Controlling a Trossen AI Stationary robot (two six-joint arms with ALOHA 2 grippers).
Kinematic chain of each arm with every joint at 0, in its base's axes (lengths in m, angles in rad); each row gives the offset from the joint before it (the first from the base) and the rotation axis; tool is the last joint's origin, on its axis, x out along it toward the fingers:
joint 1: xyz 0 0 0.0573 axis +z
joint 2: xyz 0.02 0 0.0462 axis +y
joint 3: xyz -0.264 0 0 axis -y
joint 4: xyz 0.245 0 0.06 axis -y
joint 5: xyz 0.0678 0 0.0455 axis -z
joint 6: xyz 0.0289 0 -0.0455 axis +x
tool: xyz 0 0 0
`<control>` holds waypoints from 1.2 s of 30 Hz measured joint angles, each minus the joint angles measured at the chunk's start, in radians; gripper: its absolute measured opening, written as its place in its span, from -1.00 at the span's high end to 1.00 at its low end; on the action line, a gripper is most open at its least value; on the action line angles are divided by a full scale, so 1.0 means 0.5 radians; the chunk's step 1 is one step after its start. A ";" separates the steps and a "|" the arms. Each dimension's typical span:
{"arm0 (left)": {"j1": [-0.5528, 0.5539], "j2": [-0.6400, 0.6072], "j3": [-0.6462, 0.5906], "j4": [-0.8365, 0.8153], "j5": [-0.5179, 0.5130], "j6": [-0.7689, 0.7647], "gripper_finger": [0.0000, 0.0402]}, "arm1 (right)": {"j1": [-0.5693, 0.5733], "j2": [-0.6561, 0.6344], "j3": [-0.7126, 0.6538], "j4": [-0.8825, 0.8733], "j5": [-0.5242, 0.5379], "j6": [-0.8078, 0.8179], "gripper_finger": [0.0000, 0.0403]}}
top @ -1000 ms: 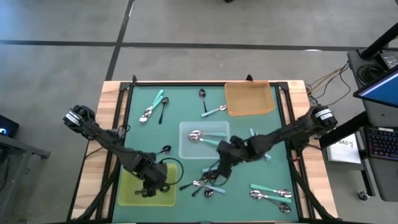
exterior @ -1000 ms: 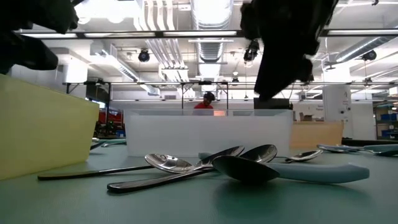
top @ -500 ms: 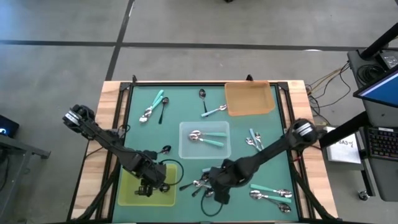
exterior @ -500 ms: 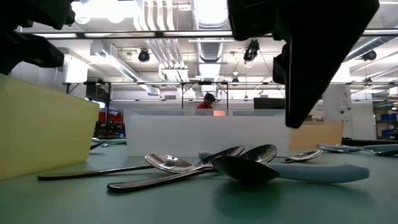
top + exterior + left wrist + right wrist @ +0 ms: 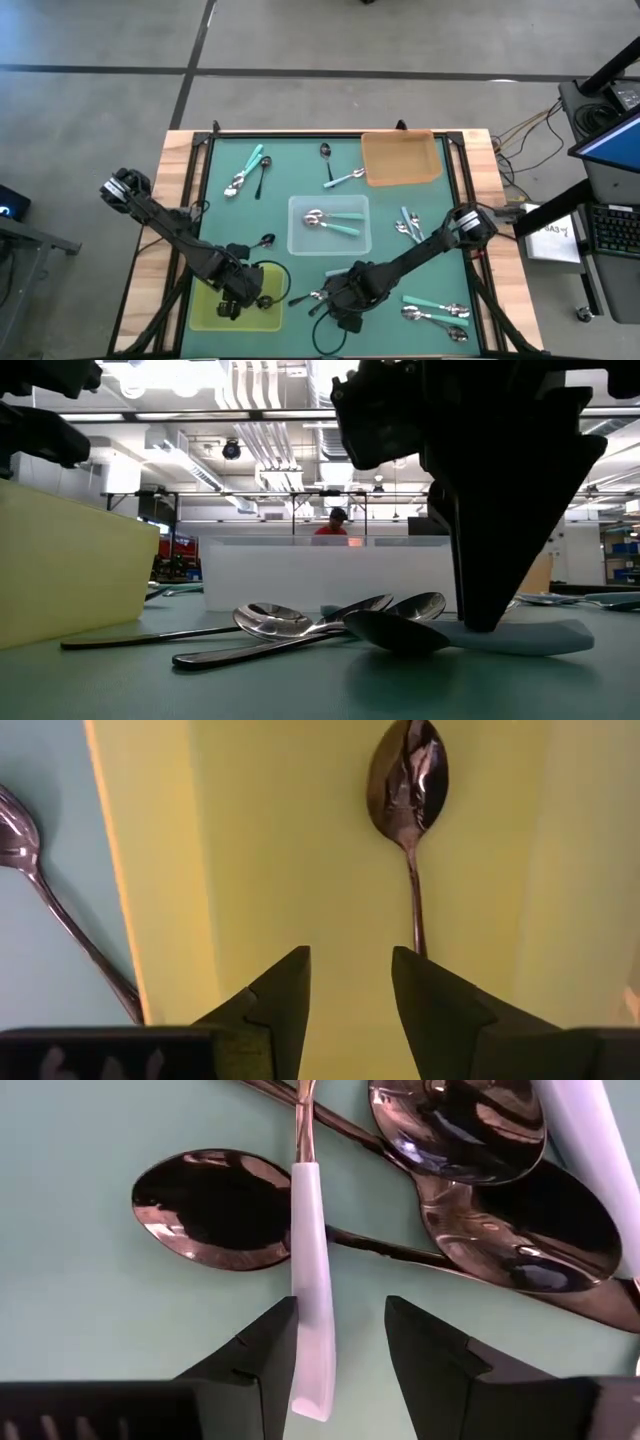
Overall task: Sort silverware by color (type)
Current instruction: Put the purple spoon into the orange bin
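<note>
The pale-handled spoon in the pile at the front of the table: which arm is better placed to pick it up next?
The right. Its gripper is open right at the pale-handled spoon, with the handle between the fingers. The left gripper hangs open over the yellow-green tray, where one dark spoon lies, away from the pile.

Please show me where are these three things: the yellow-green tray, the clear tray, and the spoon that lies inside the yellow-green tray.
yellow-green tray (image 5: 203, 318): high view, on its bare floor near the left edge.
clear tray (image 5: 298, 240): high view, on its bare lower left corner.
spoon inside the yellow-green tray (image 5: 407, 775): left wrist view, on its bowl.
</note>
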 joint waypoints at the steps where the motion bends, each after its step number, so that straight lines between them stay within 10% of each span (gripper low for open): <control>1: 0.000 0.000 0.000 0.000 0.000 -0.001 0.37 | 0.000 0.010 0.002 -0.010 0.009 0.001 0.29; 24: 0.002 -0.001 0.148 0.049 -0.073 0.035 0.37 | -0.010 -0.121 -0.012 -0.090 0.039 -0.018 0.79; 36: 0.002 -0.002 0.332 0.048 -0.289 0.123 0.37 | -0.122 -0.641 -0.018 -0.624 0.779 -0.122 0.79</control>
